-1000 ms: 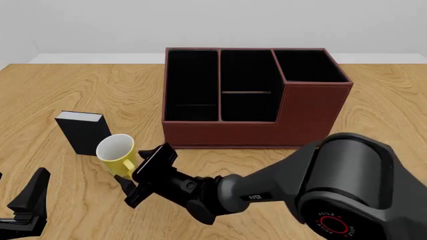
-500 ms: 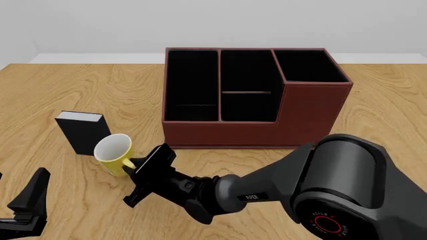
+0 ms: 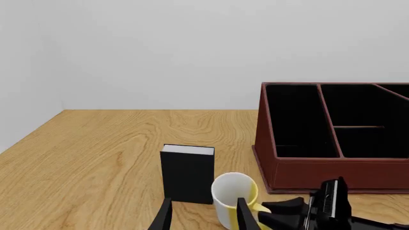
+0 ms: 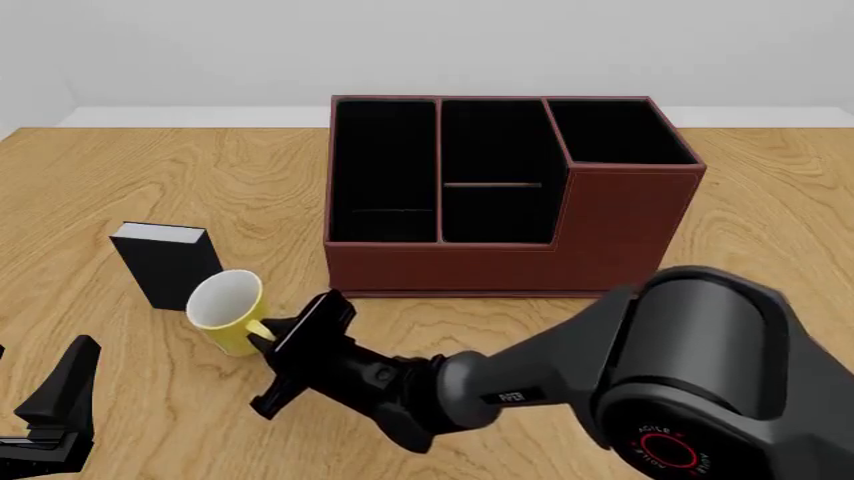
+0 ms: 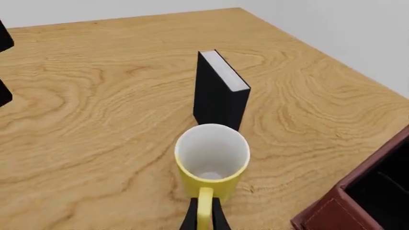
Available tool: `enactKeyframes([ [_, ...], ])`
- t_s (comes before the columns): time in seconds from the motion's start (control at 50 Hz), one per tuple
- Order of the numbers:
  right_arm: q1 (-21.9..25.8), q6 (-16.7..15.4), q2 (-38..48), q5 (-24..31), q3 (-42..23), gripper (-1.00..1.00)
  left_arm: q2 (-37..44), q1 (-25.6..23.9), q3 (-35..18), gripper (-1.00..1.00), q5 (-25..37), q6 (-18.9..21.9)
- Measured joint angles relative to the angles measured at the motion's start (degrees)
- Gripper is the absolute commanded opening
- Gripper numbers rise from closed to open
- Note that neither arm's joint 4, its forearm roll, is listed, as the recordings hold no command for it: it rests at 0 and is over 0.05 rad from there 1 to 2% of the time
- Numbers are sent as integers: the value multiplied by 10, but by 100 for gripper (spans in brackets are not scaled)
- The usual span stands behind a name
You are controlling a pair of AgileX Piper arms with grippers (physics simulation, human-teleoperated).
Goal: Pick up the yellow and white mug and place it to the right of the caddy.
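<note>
Right gripper (image 4: 274,345) pinches the handle of the yellow and white mug (image 4: 227,308), which sits on the tabletop (image 4: 120,180) just beside the black box (image 4: 166,262), left of the caddy (image 4: 507,195), gripped there for lifting; left gripper (image 3: 201,215) spread, idle.

Right arm (image 4: 694,380) bears small lettering, seemingly "AGILEX" and "PIPER".

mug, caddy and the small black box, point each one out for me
yellow and white mug (image 5: 211,154), right wrist view, white inside
caddy (image 4: 627,215), front view, reddish-brown front wall
small black box (image 4: 166,268), front view, dark front face
</note>
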Motion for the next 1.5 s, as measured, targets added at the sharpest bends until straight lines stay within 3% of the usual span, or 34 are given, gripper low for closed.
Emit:
enactKeyframes([
  [0.6,12,-15,-68,-25,61,-100,0,0,0,100,0,0],
  [1.5,24,-56,-211,-4,141,-100,0,0,0,100,0,0],
])
